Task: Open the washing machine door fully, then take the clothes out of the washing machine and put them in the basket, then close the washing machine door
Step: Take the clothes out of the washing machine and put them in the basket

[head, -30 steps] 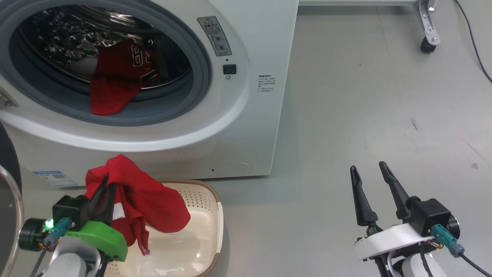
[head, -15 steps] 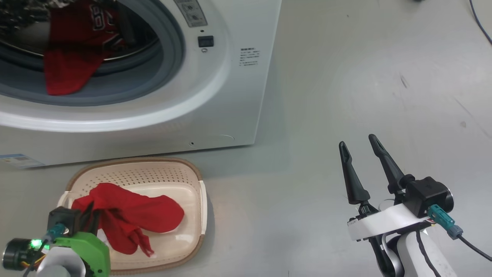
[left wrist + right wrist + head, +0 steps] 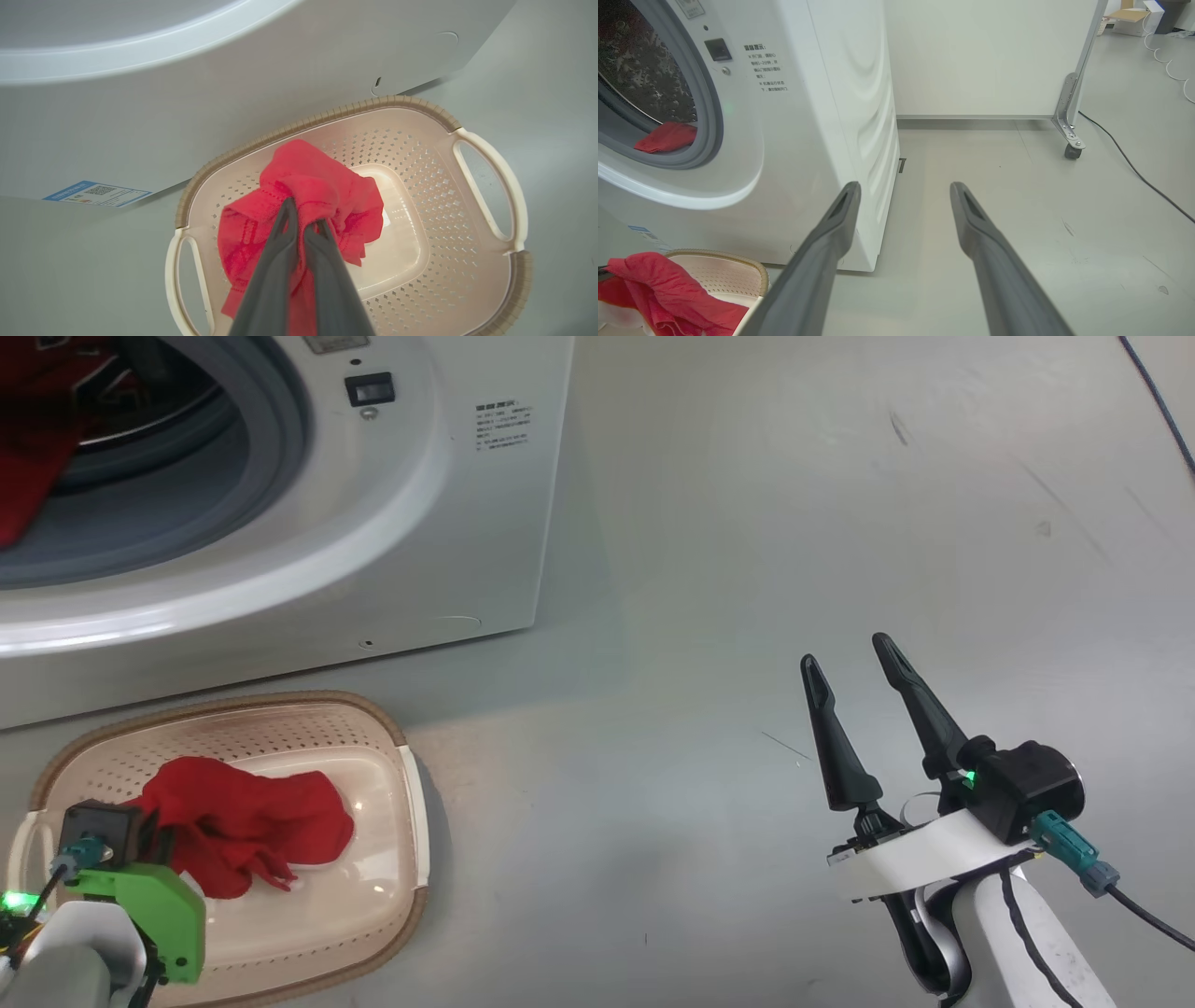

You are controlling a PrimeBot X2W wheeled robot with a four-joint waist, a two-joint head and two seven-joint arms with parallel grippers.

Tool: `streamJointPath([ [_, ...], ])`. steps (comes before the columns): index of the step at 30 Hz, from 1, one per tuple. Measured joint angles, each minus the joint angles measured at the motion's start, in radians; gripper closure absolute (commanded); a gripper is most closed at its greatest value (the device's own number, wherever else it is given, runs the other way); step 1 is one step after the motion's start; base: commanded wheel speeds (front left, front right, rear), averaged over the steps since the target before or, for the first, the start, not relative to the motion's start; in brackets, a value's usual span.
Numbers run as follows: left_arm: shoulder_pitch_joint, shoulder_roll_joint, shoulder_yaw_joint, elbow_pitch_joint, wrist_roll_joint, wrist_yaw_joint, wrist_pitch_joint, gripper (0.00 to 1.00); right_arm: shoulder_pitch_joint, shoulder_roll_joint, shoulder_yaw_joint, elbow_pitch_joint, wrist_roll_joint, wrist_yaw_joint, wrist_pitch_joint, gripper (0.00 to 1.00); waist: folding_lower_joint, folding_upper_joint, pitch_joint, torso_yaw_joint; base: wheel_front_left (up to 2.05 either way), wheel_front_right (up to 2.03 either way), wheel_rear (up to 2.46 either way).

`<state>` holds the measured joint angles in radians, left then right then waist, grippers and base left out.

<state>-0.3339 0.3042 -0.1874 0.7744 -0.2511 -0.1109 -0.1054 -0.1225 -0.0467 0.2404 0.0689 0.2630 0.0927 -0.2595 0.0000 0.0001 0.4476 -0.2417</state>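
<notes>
The left tool is clenched on a fold of a red jersey, its two dark fingers pressed together with the cloth pinched between them. The jersey is bunched up inside the cream basket, over the half of it nearer the tool, and the far half of the basket's smooth bottom is bare. The basket sits on the grey floor, just in front of the white washing machine, near the blue sticker low on the machine's front.

A second red garment lies in the machine's open mouth, draped over the grey rubber ring (the steel drum shows behind it).

The right tool is released, its fingers spread and holding nothing, well apart from the basket and off the machine's right corner, above bare floor. Beyond it, a dark cable trails across the floor beside a caster wheel.
</notes>
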Motion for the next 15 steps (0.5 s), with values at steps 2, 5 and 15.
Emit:
streamJointPath([
  [2,-0.012,0.006,0.002,0.015,0.0,0.0,0.004,1.0,-0.003,0.0,0.004,-0.002,0.001,-0.001,0.0,0.0,0.0,0.0,0.017,-0.018,0.0,0.0,0.0],
  [5,-0.029,0.013,0.007,0.042,-0.001,0.001,0.017,1.0,-0.012,0.001,0.013,-0.005,0.007,-0.008,0.0,0.0,0.0,-0.0001,0.041,-0.045,0.0,0.0,0.0],
  [15,-0.058,0.022,0.017,0.129,-0.004,0.001,0.034,1.0,-0.032,0.003,0.026,-0.018,0.053,-0.034,0.0,0.0,0.0,-0.0001,0.102,-0.12,0.0,0.0,0.0],
])
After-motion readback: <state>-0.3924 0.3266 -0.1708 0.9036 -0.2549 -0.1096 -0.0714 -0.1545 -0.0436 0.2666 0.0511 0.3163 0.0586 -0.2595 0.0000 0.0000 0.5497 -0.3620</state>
